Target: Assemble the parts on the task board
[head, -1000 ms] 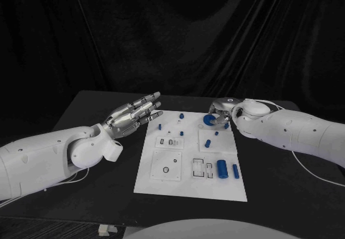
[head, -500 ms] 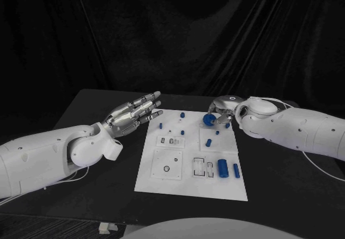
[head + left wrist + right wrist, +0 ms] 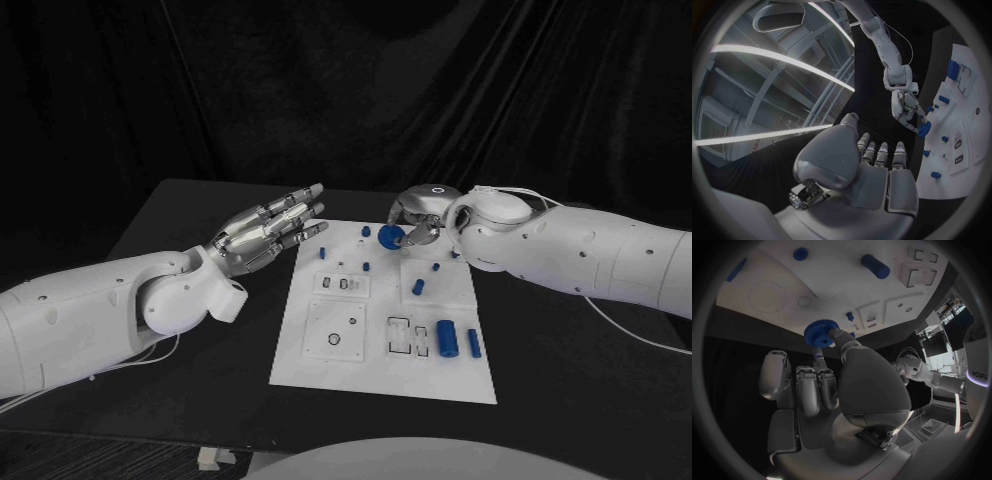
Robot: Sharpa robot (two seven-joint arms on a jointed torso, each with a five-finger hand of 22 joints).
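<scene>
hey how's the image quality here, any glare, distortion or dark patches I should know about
Head view: dim, black backdrop; the white task board stands out with no glare. Left wrist view: fisheye bends the board's edge, bright ceiling light strips streak across behind the open left hand. Right wrist view: the right hand lies in shade, holding a blue toothed gear, which reads sharply.

The right hand (image 3: 421, 215), pinching the blue gear (image 3: 391, 237), now sits further toward the left hand's side, above the board's (image 3: 382, 375) far edge.
</scene>
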